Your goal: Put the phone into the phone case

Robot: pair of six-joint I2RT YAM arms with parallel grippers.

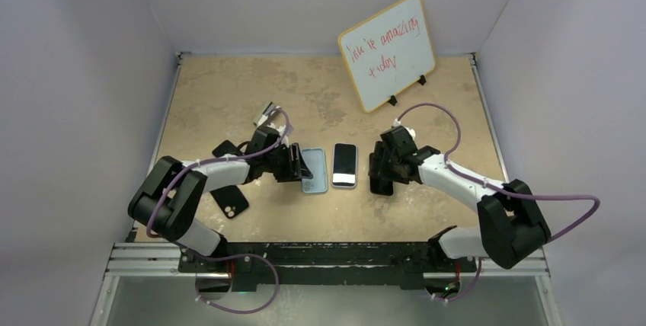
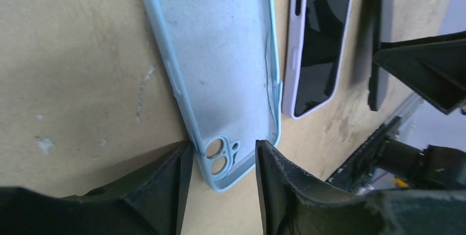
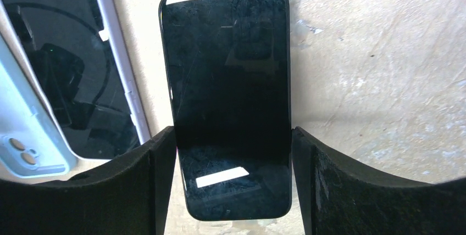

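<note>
My right gripper [image 3: 233, 136] had its fingers closed against both long edges of the black phone [image 3: 228, 81], with no gap showing on either side. That phone lay flat and screen up on the table [image 1: 228, 90]. Its long axis ran near to far, and the fingers gripped its nearer half.

Just to its left lay a pale-edged phone [image 1: 344, 164], also screen up and parallel to the black one. It sat between the black phone and the light blue phone case [image 2: 220, 54], close to the case but not touching it.

My left gripper [image 2: 223, 152] stood partly open and held nothing. Its fingers straddled the case's camera-cutout end, and one fingertip [image 2: 184, 155] was right at the case's corner. The case lay open side up with its long axis parallel to the phones, and the cutout end pointed toward the near edge of the table.

Further out on the left, a black phone case [image 1: 230, 201] lay beside my left arm, and another dark item [image 1: 223, 148] sat behind the arm. I couldn't tell what that item was. A whiteboard [image 1: 387, 52] with red writing stood propped at the far right of the table, well away from everything else.
</note>
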